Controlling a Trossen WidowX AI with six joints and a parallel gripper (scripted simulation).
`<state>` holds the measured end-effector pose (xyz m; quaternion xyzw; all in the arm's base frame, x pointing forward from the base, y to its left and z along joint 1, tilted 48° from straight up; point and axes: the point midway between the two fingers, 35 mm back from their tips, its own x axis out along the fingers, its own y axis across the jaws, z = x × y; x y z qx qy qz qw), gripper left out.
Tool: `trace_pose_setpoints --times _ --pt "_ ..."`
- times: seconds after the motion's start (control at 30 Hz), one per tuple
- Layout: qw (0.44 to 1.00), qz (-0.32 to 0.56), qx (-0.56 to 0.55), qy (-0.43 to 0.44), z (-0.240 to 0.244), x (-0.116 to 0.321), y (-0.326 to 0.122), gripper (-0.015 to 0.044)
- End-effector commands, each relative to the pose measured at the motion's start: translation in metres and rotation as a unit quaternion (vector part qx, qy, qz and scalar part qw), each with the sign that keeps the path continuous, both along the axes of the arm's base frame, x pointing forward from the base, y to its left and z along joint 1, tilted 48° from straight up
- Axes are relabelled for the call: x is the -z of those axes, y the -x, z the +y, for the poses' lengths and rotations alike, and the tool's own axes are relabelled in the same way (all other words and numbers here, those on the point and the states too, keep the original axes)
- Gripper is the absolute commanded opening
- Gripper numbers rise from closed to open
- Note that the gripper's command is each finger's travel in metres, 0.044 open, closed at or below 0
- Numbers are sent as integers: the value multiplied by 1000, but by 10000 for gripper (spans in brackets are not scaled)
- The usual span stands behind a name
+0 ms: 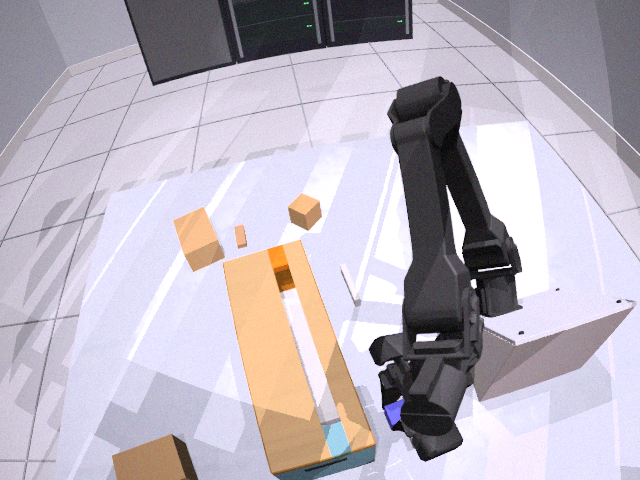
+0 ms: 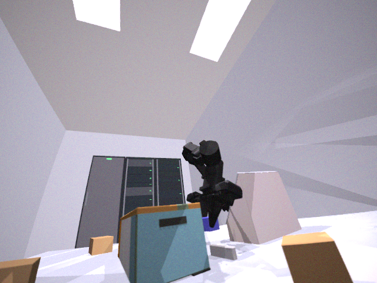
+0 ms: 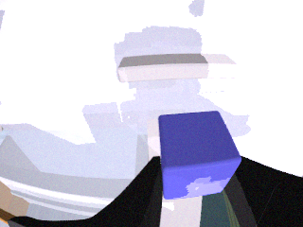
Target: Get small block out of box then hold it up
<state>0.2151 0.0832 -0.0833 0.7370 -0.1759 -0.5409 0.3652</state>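
Note:
My gripper (image 2: 211, 223) (image 3: 188, 159) is shut on the blue block (image 1: 393, 414) (image 2: 208, 224) (image 3: 199, 139), one black finger on each side. The block is off the table, beside the near teal end of the box. In the top view the arm hides part of the block and the fingertips. The orange-topped box (image 1: 273, 356) (image 2: 173, 246) stands upright on the table, left of the gripper. Through its top slot a pale shelf (image 1: 310, 356) shows, with an orange section (image 1: 277, 256) at the far end.
A grey piece (image 2: 222, 252) lies on the table under the gripper; a pale bar (image 3: 163, 71) shows in the wrist view. A thin white bar (image 1: 350, 285) lies right of the box. Several orange blocks stand around it. A pale pedestal (image 1: 553, 356) (image 2: 264, 207) stands at the right.

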Motion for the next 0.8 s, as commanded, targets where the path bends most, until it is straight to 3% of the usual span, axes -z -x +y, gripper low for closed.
trace_pose_setpoints --times 0.0,0.3,0.77 --pt "999 20 -40 -17 27 -17 -11 0" --pt "984 94 -150 -30 75 -62 -19 0" --pt "983 95 -152 -31 76 -63 -19 0"
